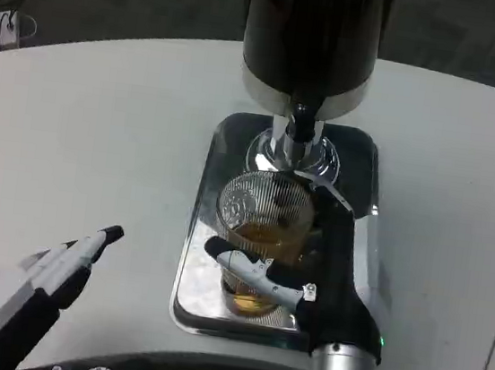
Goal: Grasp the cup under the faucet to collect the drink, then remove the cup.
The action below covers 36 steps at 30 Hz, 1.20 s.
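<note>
A ribbed clear glass cup [260, 218] with amber drink in it stands on the shiny metal tray [200, 233], just in front of and below the black faucet spout [301, 124] of the dark dispenser [309, 39]. My right hand [304, 278] reaches in from below and wraps the cup, with white fingers [250, 271] across its near side and the black part along its right. Near the table's front left my left hand [60, 275] hovers above the table with its fingers stretched out, holding nothing and well apart from the tray.
The tray sits at the middle of the white round table [90, 139], with the dispenser base [292, 154] at its far end. A white object [0, 28] lies at the far left edge. Dark floor lies beyond the table.
</note>
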Motion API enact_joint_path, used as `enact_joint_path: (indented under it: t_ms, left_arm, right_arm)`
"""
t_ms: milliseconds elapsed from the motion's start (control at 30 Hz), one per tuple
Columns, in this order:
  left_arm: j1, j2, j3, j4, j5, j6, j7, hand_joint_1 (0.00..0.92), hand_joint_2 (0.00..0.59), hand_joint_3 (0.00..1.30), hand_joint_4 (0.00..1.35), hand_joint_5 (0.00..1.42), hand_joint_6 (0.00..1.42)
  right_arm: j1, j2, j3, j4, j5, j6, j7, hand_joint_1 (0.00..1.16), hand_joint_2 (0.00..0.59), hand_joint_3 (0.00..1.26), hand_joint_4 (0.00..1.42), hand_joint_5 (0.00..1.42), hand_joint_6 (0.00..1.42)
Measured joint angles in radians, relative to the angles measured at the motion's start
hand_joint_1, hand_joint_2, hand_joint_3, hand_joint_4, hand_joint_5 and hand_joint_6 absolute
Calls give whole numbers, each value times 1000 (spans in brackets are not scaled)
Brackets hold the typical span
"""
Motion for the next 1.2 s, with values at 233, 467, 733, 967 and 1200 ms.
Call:
enact_joint_path:
  t_ms: [233, 467, 733, 967, 1200]
  left_arm:
    - [-28, 6, 0, 28, -17, -25, 0, 0, 47, 0, 0, 0, 7]
    - [-51, 6, -4, 35, -19, -27, 0, 0, 47, 0, 0, 0, 7]
    - [-56, 7, -24, 32, -20, -29, 0, 0, 47, 0, 0, 0, 7]
    - [-40, 13, -35, -4, -22, -55, -4, 0, 47, 0, 0, 0, 7]
    - [19, 21, -37, -45, -22, -100, -17, 0, 47, 0, 0, 0, 7]
  right_arm:
    - [79, -28, 5, -110, 0, 39, 59, 976, 207, 915, 1151, 1331, 1387]
    - [178, -42, 12, -246, -1, 66, 134, 976, 207, 940, 1168, 1344, 1420]
    - [274, -67, -11, -407, -10, 76, 218, 976, 207, 951, 1182, 1358, 1424]
    - [355, -93, -52, -585, 9, 104, 334, 976, 207, 957, 1191, 1358, 1424]
    - [473, -153, -84, -767, 44, 125, 476, 976, 207, 969, 1196, 1358, 1424]
